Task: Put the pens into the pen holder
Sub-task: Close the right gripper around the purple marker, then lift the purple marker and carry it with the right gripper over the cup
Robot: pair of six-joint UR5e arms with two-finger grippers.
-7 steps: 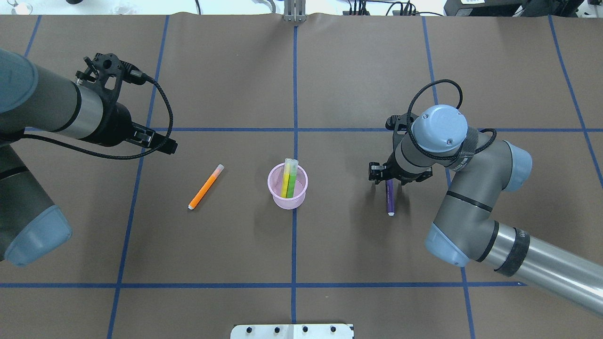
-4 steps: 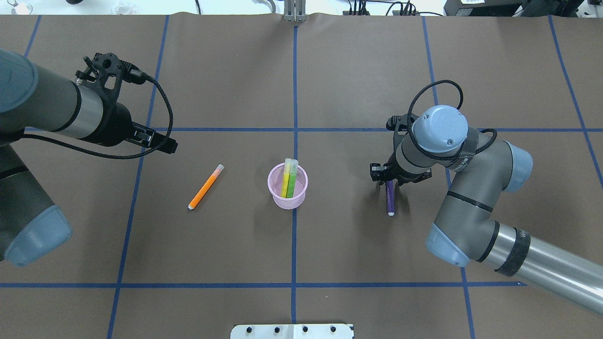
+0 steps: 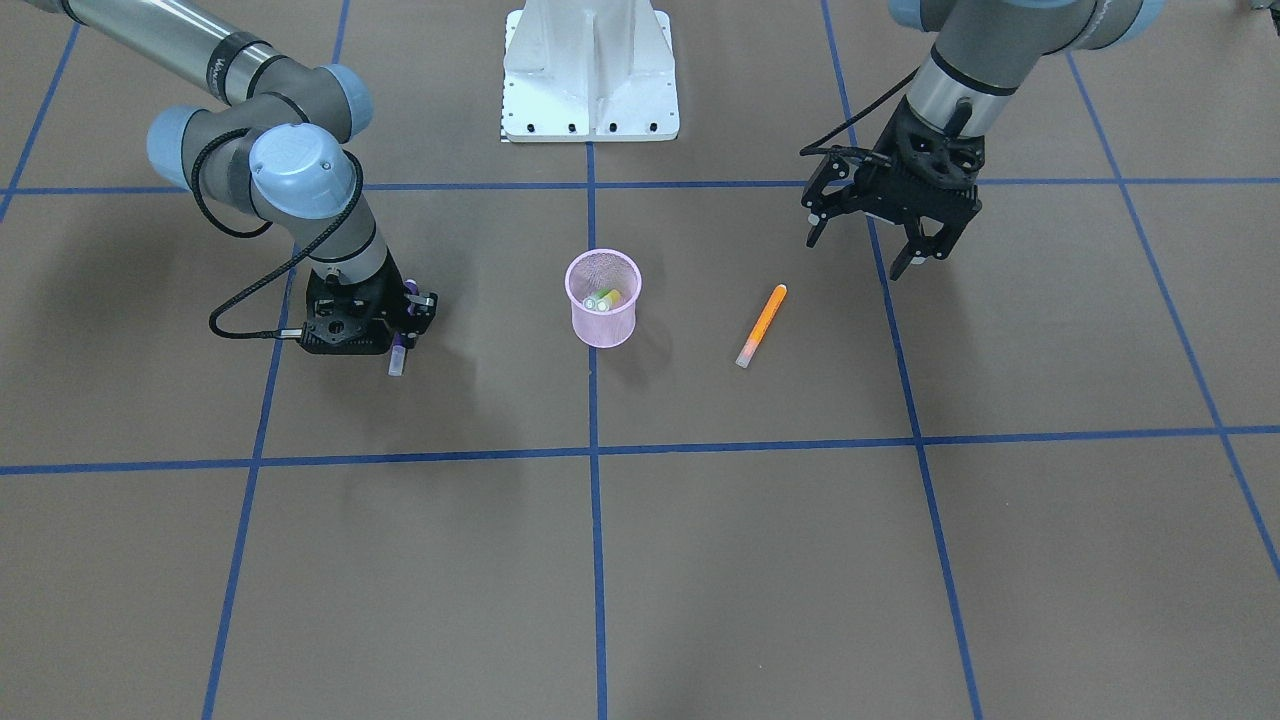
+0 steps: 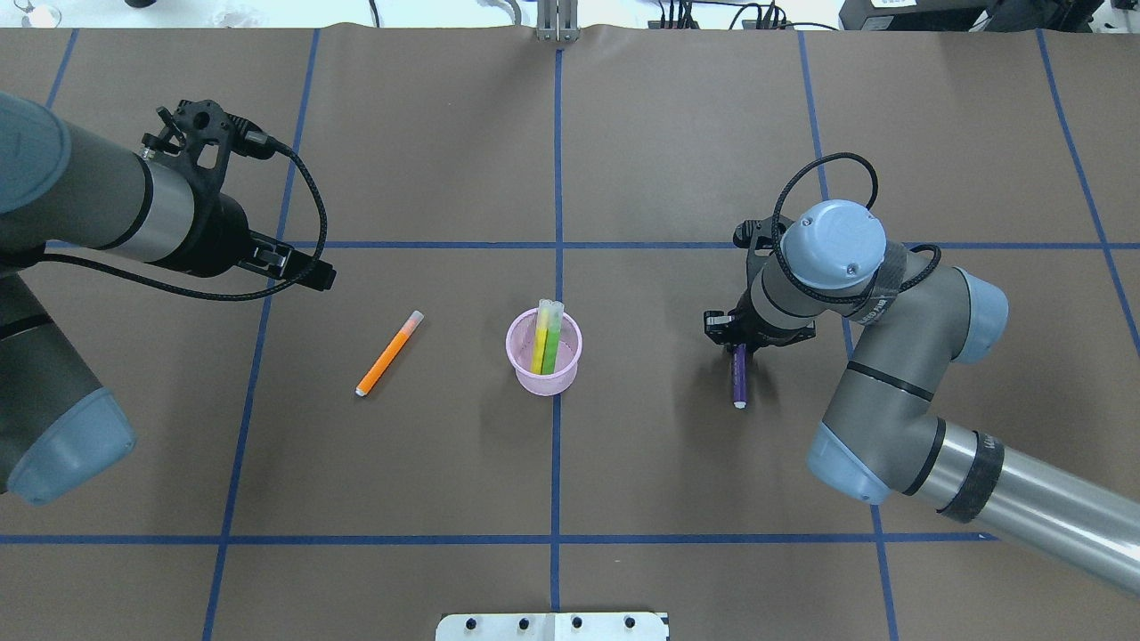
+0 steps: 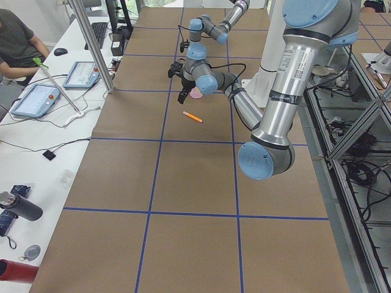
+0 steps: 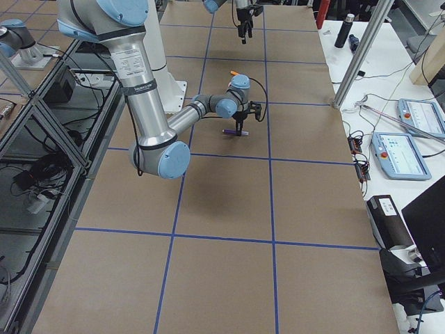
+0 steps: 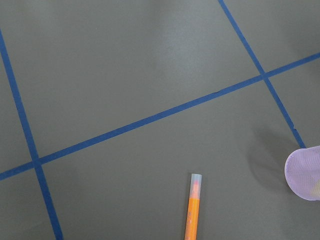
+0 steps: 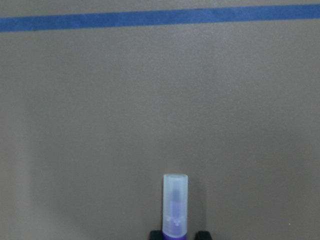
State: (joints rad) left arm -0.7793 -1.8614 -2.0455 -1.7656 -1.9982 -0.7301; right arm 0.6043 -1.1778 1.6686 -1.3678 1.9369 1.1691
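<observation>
The pink mesh pen holder (image 4: pixel 518 349) stands at the table's middle with the yellow pen (image 4: pixel 539 343) and the green pen (image 4: pixel 552 345) upright inside; it also shows in the front view (image 3: pixel 602 315). The orange pen (image 4: pixel 389 354) lies flat to its left, also in the left wrist view (image 7: pixel 192 215). My left gripper (image 3: pixel 862 255) is open and empty, hovering beyond the orange pen. The purple pen (image 4: pixel 737 383) lies flat on the right. My right gripper (image 3: pixel 400 322) is low over its far end, fingers closing on both sides of it; its pale cap (image 8: pixel 175 202) sticks out.
The white robot base plate (image 3: pixel 590 70) sits at the robot's edge of the table. Blue tape lines (image 4: pixel 557 178) cross the brown table cover. An operators' desk with tablets (image 6: pixel 407 139) and metal posts (image 6: pixel 358 56) stand beyond the far edge.
My right gripper has sunk a little lower over the purple pen and its fingers have drawn in around it. The pen lies where it was. The left arm has not moved.
</observation>
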